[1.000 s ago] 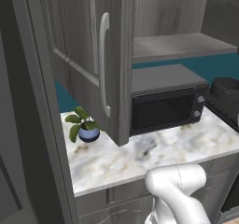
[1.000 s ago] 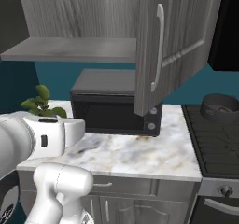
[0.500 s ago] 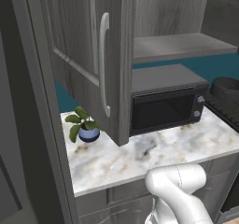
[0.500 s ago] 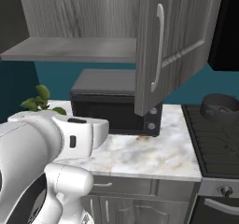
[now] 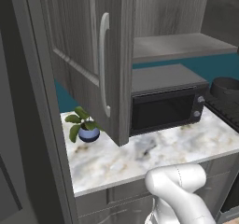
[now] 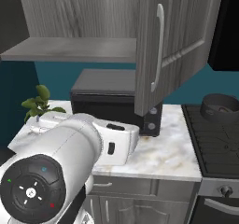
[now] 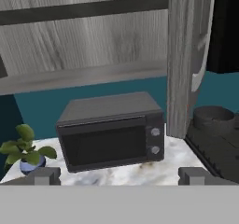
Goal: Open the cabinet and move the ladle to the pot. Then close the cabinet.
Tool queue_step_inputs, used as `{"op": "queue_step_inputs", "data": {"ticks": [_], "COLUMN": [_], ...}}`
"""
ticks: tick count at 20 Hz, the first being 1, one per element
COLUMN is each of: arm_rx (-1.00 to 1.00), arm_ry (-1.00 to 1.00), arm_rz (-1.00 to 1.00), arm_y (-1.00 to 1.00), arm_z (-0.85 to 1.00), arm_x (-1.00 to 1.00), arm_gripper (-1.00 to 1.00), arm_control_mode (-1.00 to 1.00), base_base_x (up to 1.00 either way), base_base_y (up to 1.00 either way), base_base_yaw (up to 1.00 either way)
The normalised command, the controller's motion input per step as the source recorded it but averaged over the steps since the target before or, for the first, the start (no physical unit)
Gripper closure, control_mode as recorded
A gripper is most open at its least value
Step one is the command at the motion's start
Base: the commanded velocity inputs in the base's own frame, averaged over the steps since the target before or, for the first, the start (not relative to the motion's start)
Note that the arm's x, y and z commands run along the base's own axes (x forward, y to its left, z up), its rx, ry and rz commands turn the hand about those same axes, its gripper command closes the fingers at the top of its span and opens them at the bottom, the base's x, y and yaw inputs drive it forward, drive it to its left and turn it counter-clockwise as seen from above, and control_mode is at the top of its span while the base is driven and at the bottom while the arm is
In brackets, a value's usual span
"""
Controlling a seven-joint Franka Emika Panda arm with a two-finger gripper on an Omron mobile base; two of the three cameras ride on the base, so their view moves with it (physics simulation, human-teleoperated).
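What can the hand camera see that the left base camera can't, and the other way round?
Hand view alone: the two open hand fingertips at the bottom and the open right cabinet door. Left base view alone: the open left cabinet door, the robot's white arm below the counter edge and the drawer fronts under it. Both: the microwave, the small plant, the marble counter and the pot on the stove.

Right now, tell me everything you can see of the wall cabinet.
The cabinet is dark grey woodgrain, mounted on the wall above the microwave. Both doors are swung open: one door on the left side, the other door on the right, each with a recessed panel and a long vertical silver bar handle. Inside, a bare lower shelf and a woodgrain back wall show; no ladle is visible there. Nothing touches the doors.
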Motion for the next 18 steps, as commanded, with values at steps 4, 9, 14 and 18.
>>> {"op": "queue_step_inputs", "data": {"ticks": [4,9,14,18], "arm_rx": [0.13,0.26,0.31,0.27], "arm_ry": [0.0,-0.04,-0.07,-0.09], "arm_rz": [0.0,0.0,0.0,0.0], "arm_y": [-0.43,-0.21,-0.23,-0.32], "arm_z": [0.0,0.0,0.0,-0.01], "arm_x": [0.07,0.16,0.31,0.36], "arm_gripper": [-1.0,-1.0,-1.0,-1.0], "arm_control_mode": [-1.0,-1.0,-1.0,-1.0], "base_base_x": [0.0,0.0,0.0,0.0], "base_base_y": [0.0,0.0,0.0,0.0], "base_base_yaw": [0.0,0.0,0.0,0.0]}}
